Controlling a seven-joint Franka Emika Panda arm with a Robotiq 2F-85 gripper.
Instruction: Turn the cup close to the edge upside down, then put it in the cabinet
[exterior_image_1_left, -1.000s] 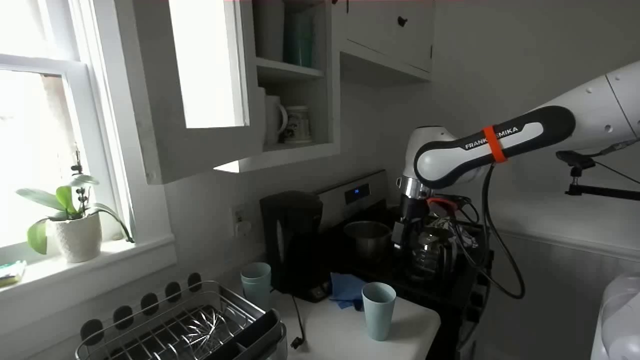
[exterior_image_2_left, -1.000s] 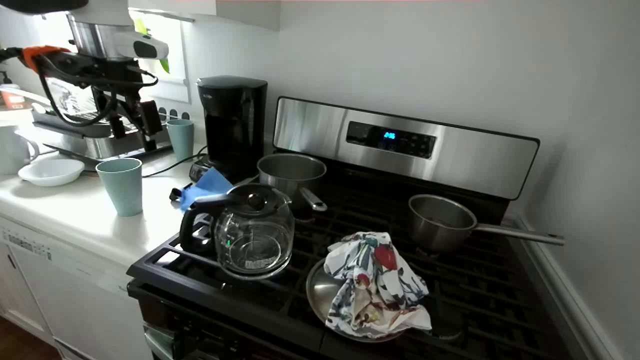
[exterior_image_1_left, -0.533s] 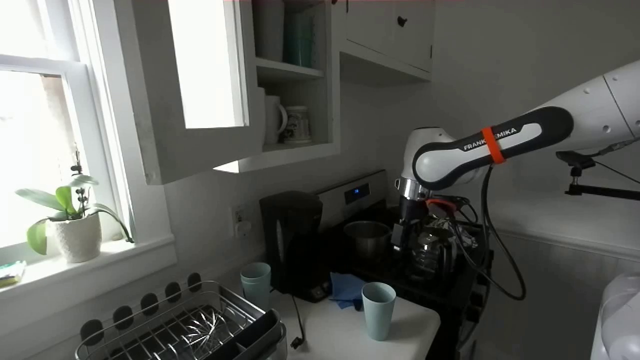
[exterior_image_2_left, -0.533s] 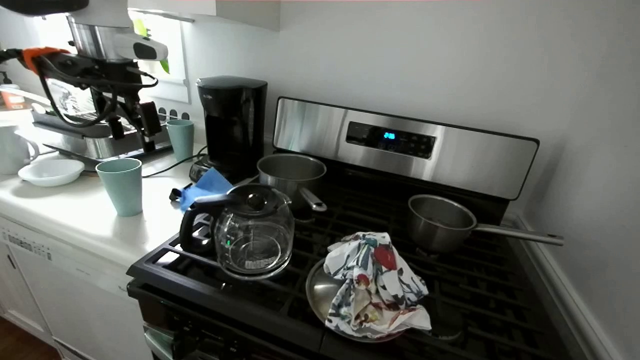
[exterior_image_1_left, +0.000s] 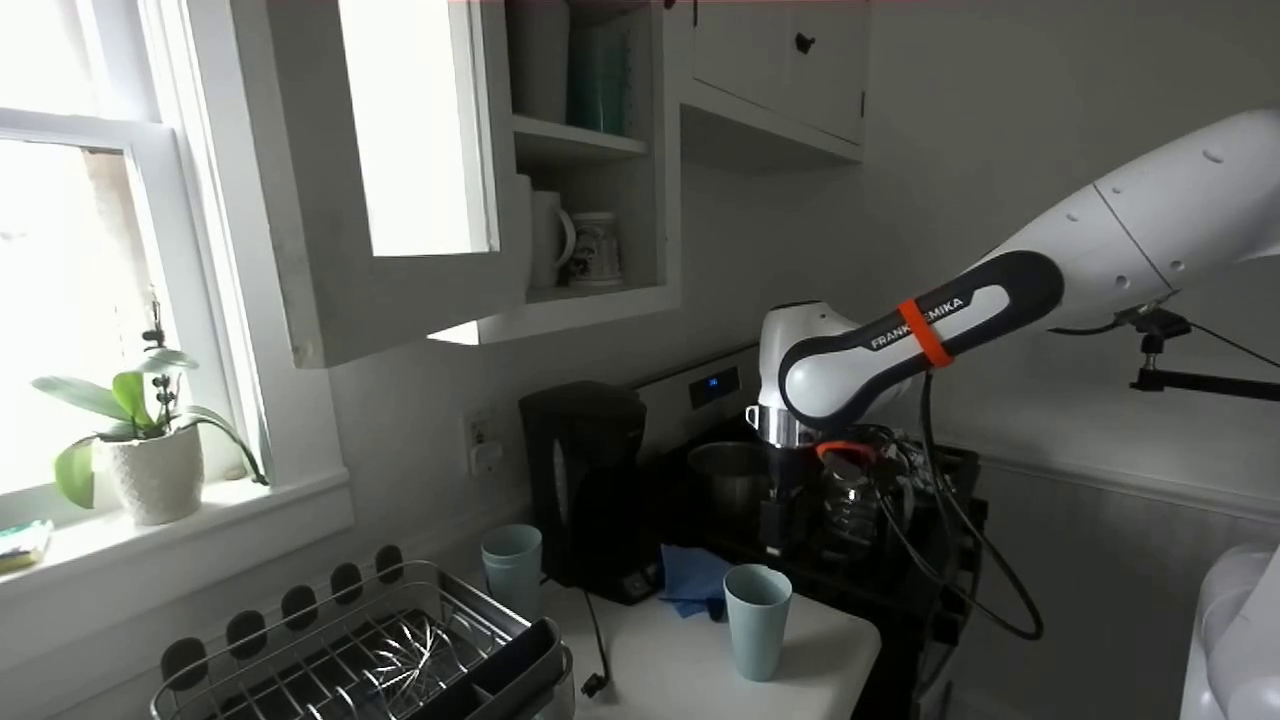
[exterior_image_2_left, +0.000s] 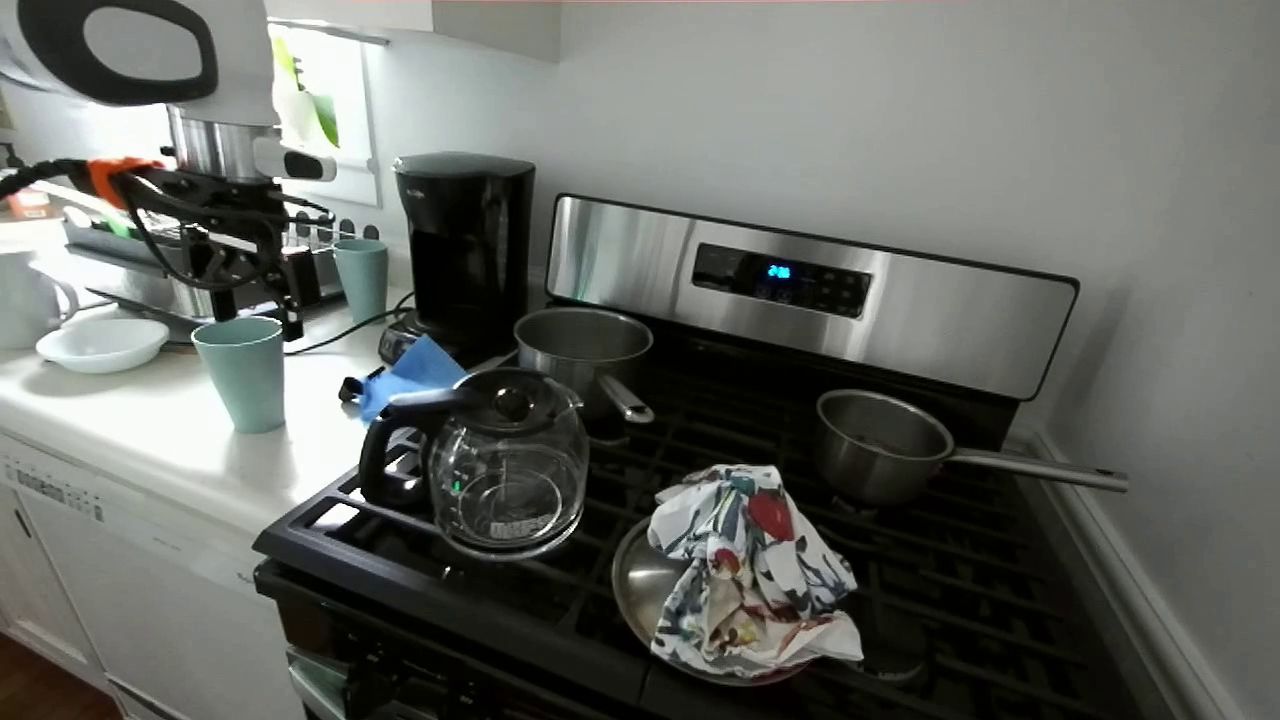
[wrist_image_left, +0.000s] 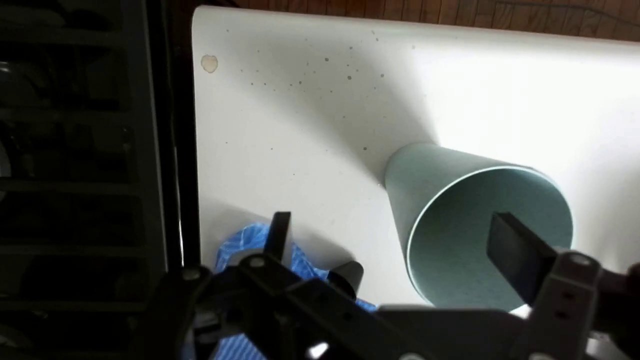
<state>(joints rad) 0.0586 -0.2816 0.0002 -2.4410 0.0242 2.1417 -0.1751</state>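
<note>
The light blue-teal cup stands upright, mouth up, on the white counter in both exterior views (exterior_image_1_left: 757, 625) (exterior_image_2_left: 240, 380) and in the wrist view (wrist_image_left: 415, 175). It is near the counter's front edge (wrist_image_left: 320, 22) (exterior_image_2_left: 130, 460). My gripper (wrist_image_left: 392, 222) is open and empty above the counter; it also shows in both exterior views (exterior_image_1_left: 778, 535) (exterior_image_2_left: 257, 315). In the wrist view one finger overlaps the cup's mouth and the other lies over a blue cloth; contact is not visible. The white cabinet (exterior_image_1_left: 672, 200) stands open, with mugs and glassware on its shelves.
Another teal cup or stack (exterior_image_1_left: 512, 575) stands by the black coffee maker (exterior_image_1_left: 580, 480). A dish rack (exterior_image_1_left: 500, 610), the cabinet's open door (exterior_image_1_left: 400, 310), blue cloth (exterior_image_2_left: 415, 375), glass carafe (exterior_image_2_left: 510, 470), pot (exterior_image_2_left: 585, 340) and white bowl (exterior_image_2_left: 103, 345) surround the area.
In the last half second the arm has moved down and toward the counter, and the gripper is lower and closer to the cup. Before that it barely moved. The cup has not moved.
</note>
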